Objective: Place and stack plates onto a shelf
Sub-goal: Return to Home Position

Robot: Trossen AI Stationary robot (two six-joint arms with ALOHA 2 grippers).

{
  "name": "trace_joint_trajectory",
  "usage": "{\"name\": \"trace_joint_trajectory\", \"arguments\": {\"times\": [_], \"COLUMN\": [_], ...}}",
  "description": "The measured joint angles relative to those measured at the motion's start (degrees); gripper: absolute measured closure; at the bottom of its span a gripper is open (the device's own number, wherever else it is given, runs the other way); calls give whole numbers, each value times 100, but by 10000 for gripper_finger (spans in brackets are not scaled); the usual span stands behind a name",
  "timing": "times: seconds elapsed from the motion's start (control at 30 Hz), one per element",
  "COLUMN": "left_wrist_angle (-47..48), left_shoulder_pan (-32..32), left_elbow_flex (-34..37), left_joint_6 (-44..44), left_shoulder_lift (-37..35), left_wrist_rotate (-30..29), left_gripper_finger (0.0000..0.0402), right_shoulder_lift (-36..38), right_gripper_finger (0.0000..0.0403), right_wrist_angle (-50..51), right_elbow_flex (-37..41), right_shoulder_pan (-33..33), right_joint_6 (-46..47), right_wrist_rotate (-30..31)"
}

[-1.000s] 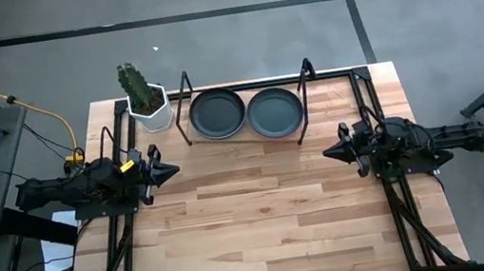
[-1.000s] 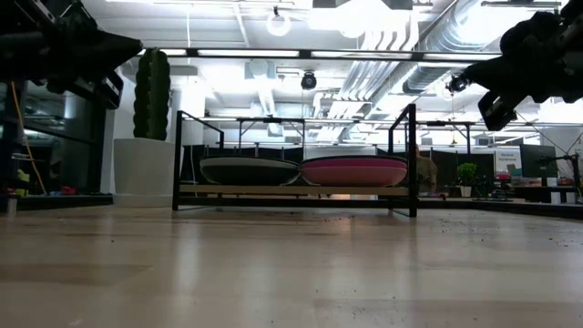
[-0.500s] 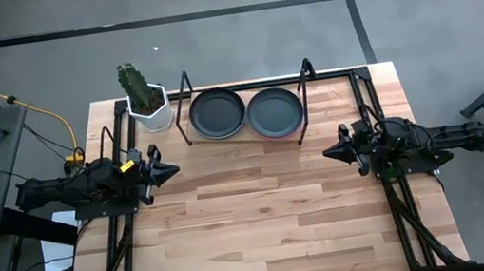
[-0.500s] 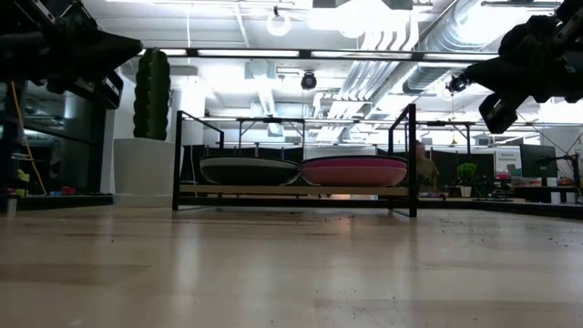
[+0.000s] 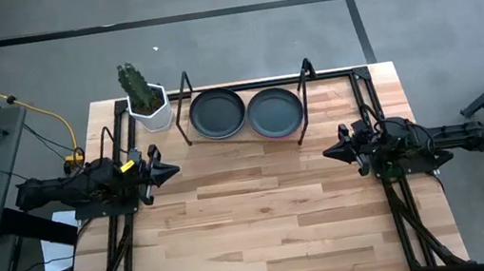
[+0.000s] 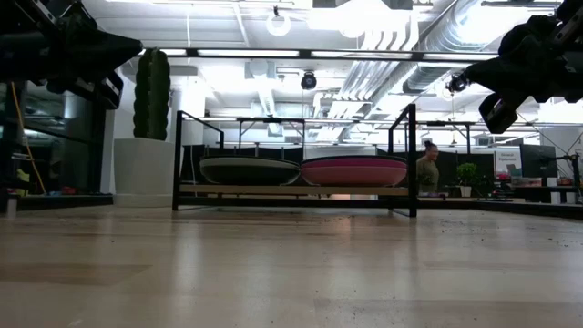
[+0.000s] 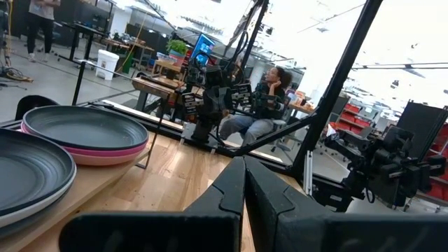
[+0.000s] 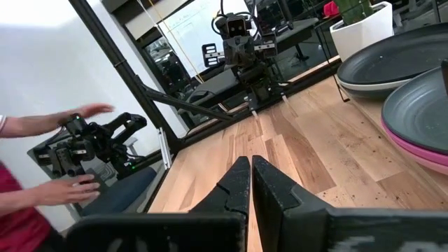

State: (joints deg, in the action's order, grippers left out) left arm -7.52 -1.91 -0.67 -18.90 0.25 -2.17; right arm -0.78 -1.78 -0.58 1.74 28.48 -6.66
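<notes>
The plates sit in two stacks side by side on the shelf (image 5: 246, 133) at the table's far edge. The left stack (image 5: 218, 113) shows a dark top plate, and the left wrist view shows a pale rim below it (image 7: 28, 175). The right stack (image 5: 275, 111) has a dark grey plate on pink ones (image 6: 353, 169). The bottoms of both stacks rest on the shelf's wood board (image 6: 291, 189). My left gripper (image 5: 171, 172) hovers shut over the table's left side. My right gripper (image 5: 329, 152) hovers shut over the right side. Each is well short of the shelf.
A cactus in a white pot (image 5: 146, 102) stands at the shelf's left end. The shelf's black wire uprights (image 6: 412, 155) rise at both ends. Bare wood tabletop (image 5: 255, 220) lies between the arms and toward the near edge. A person's hands (image 8: 70, 189) show beyond the table.
</notes>
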Motion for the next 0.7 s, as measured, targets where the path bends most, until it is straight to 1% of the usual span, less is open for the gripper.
{"name": "trace_joint_trajectory", "arguments": {"times": [0.1,0.13,0.23,0.3,0.7], "left_wrist_angle": [-1,10,340,658,680], "left_shoulder_pan": [0,1,-3,-2,2], "left_elbow_flex": [0,0,-9,-8,-9], "left_joint_6": [3,129,900,1173,1004], "left_shoulder_lift": [0,0,-2,-2,7], "left_wrist_rotate": [0,0,-1,-2,11], "left_gripper_finger": [401,401,401,401,401], "right_shoulder_lift": [-1,0,0,0,0], "right_gripper_finger": [402,402,402,402,402], "right_wrist_angle": [0,0,0,0,1], "right_elbow_flex": [0,0,0,0,0], "right_shoulder_pan": [0,0,0,0,0], "right_joint_6": [0,1,-1,-1,1], "right_wrist_rotate": [0,0,0,0,0]}}
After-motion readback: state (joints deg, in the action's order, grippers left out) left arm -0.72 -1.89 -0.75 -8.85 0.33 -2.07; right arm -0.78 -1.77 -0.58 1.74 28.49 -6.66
